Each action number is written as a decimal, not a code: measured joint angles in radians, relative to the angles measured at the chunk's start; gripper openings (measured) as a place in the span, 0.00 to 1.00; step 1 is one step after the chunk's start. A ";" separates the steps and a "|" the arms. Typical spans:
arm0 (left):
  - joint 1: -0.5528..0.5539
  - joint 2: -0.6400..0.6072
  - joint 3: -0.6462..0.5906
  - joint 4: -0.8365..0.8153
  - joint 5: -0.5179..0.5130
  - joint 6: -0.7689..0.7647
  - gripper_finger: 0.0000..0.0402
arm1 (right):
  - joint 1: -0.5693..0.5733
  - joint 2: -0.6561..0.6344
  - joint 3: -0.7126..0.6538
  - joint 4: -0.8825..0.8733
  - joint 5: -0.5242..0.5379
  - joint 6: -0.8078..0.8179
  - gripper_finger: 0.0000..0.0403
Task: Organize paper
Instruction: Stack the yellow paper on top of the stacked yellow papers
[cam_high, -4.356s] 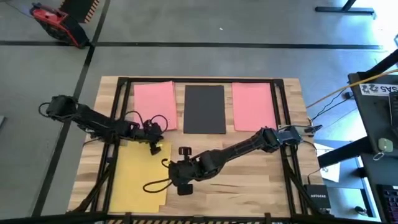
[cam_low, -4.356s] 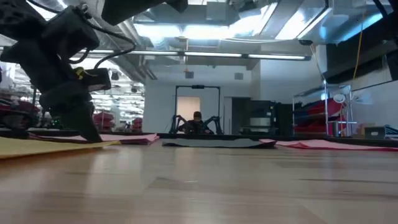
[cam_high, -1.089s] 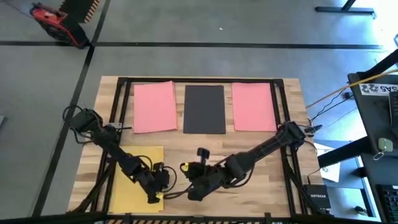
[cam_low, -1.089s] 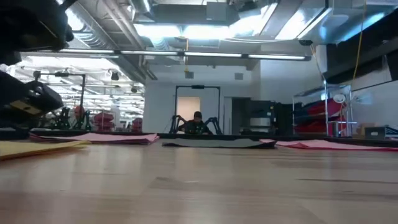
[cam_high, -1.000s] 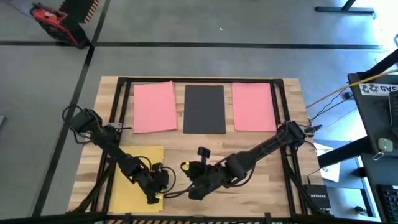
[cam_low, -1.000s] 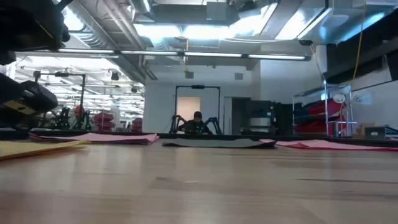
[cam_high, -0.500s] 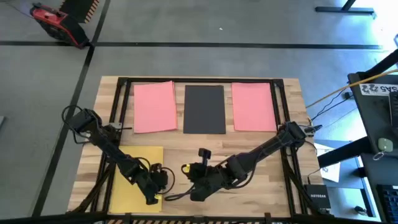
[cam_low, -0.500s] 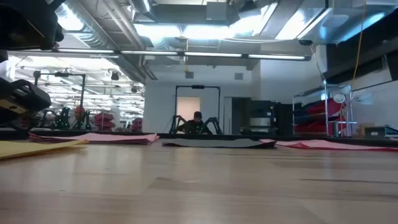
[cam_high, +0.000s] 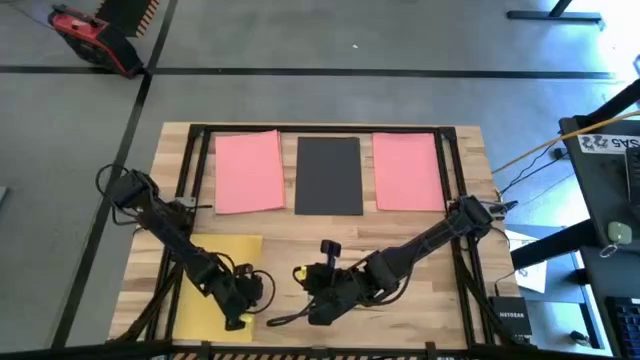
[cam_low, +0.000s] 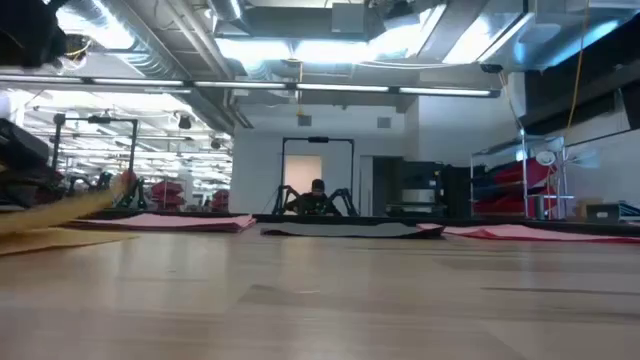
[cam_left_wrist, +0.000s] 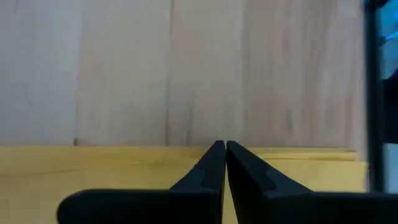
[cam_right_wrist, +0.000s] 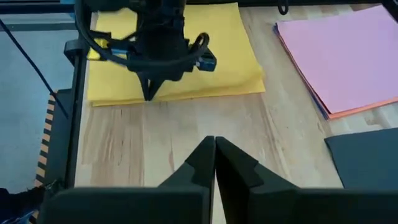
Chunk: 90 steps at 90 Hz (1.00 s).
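— Pinching the thin yellow paper sheets (cam_high: 205, 290) at the near-left table (cam_high: 420, 240) corner, the left gripper (cam_high: 238, 318) is clamped on their edge.
— Right gripper (cam_high: 322, 312), closed and empty, waits nearby; a partial pinch could fan the sheets.

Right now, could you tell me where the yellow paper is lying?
In the high view, the yellow paper lies at the table's near left corner, below the left pink sheet, under the left pincer.

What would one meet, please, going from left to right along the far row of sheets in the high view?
Left pink sheet → black sheet → right pink sheet.
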 joint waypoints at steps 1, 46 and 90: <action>0.000 -0.003 0.000 0.001 0.000 0.000 0.00 | 0.000 0.000 0.000 0.000 0.000 0.000 0.00; -0.105 -0.045 0.080 -0.018 -0.025 -0.094 0.00 | 0.000 0.000 0.000 0.000 -0.001 0.000 0.00; -0.289 0.157 0.329 -0.252 -0.037 -0.305 0.00 | 0.000 0.000 0.000 -0.006 -0.008 -0.011 0.00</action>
